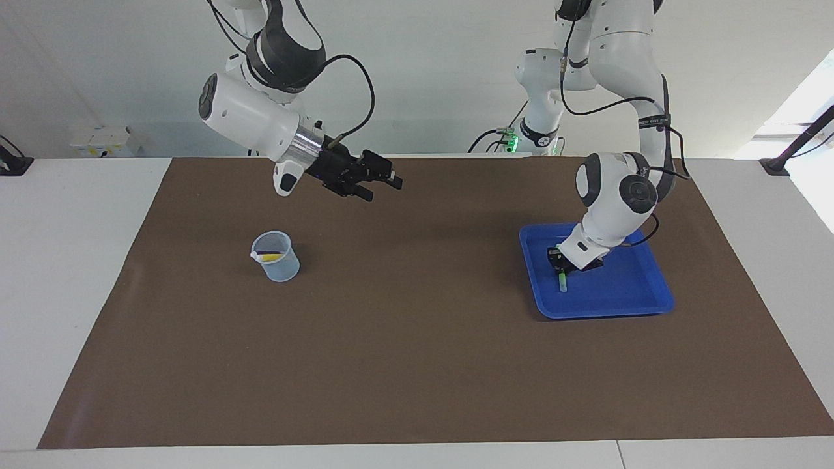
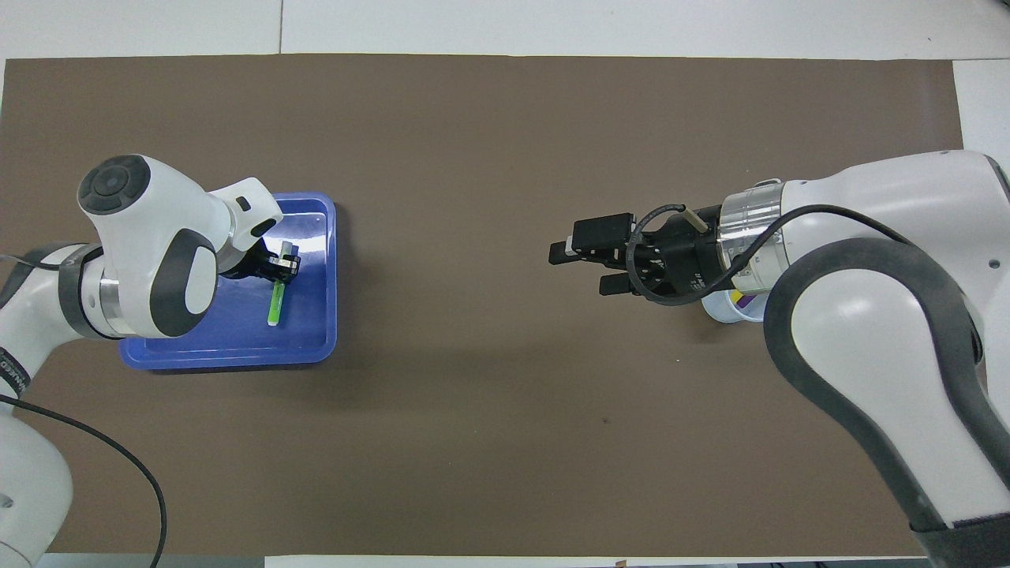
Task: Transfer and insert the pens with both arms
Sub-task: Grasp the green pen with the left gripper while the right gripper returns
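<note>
Brown matting [image 1: 417, 365] covers the table, and on it two of the three pens already look delivered: the translucent pale plastic beaker [image 1: 276, 256], toward the right arm's end, holds a slim yellow marker pen [image 1: 270, 256] and a purple one [image 1: 267, 248] beside it. In the overhead view most of the beaker hides under the right arm, so only a sliver of yellow and purple confirms this.

One pen is left. The short green marker pen [image 1: 562, 281] lies in the shallow blue plastic tray [image 1: 625, 299] at the left arm's end. The left gripper [image 1: 556, 257] is down in the tray with its black fingers closed on the pen's upper end, probably the pale cap end, which sticks out past the fingers. The pen itself appears to rest on the tray floor, not yet lifted.

The right gripper [image 1: 386, 187] hangs in the air over bare matting near the middle of the table, jaws spread wide and holding nothing; that arm waits.

By my judgement the job is roughly two thirds done: what remains is lifting the green pen, passing it to the right gripper, and dropping it into the beaker
</note>
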